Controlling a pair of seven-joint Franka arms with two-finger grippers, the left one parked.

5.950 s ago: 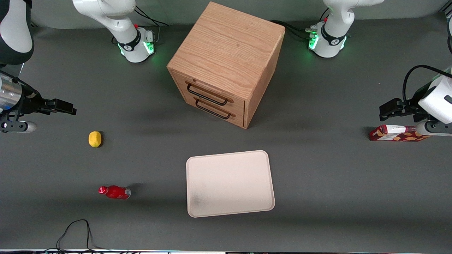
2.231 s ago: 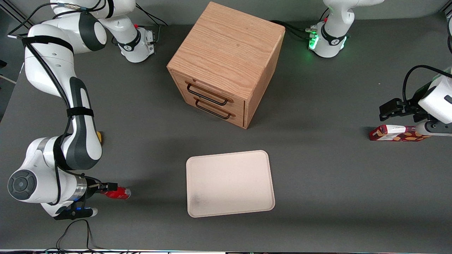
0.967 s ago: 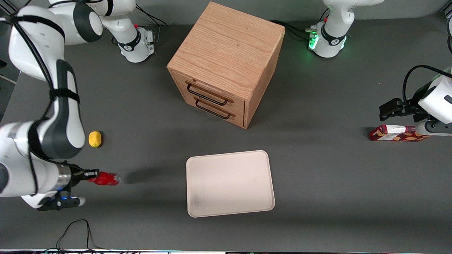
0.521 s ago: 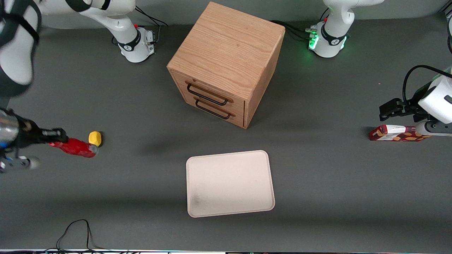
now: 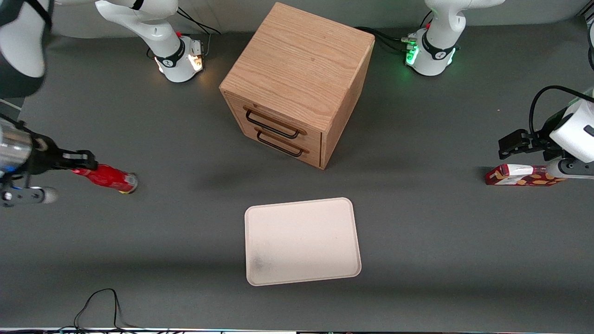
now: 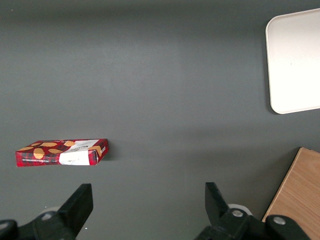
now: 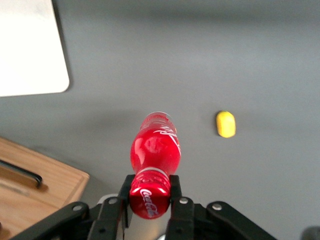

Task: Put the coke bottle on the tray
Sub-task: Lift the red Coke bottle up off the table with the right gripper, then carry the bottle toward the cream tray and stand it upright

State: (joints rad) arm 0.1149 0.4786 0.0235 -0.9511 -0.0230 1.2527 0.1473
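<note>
My right gripper (image 5: 81,162) is shut on the cap end of the red coke bottle (image 5: 109,178) and holds it in the air, base pointing down and away, toward the middle of the table. In the right wrist view the black fingers (image 7: 176,192) clamp the red cap of the bottle (image 7: 155,150). The beige tray (image 5: 302,240) lies flat near the table's middle, nearer the front camera than the wooden cabinet. It also shows in the right wrist view (image 7: 27,47) and the left wrist view (image 6: 295,60).
A wooden two-drawer cabinet (image 5: 297,83) stands at the middle of the table. A yellow lemon (image 7: 225,123) lies on the table below the held bottle. A flat red-and-orange carton (image 5: 519,175) lies toward the parked arm's end. A black cable (image 5: 97,306) loops at the front edge.
The gripper closed on the bottle's cap where it lay on the table, then lifted it and carried it farther from the front camera, over the lemon.
</note>
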